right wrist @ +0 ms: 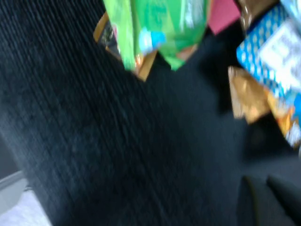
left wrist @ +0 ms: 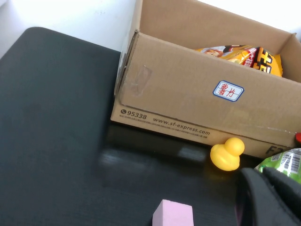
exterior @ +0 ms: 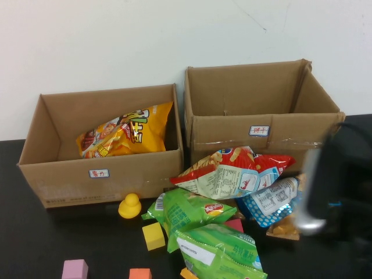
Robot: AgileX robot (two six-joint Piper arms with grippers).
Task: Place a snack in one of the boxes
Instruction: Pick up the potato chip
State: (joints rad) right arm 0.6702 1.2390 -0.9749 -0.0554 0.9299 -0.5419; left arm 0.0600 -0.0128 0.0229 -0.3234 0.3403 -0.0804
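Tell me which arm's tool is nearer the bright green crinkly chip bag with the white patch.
Right. The right tool hovers over the dark table just right of the bright green crinkly chip bag. The left tool sits well short of the yellow rubber duck, apparently farther away.

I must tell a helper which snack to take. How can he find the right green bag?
Start at the low box with the yellow bag inside. In the pile right of it, the snack is the green bag nearest the table's front edge. Unlike the other green bag with a round red logo, it has a white patch.
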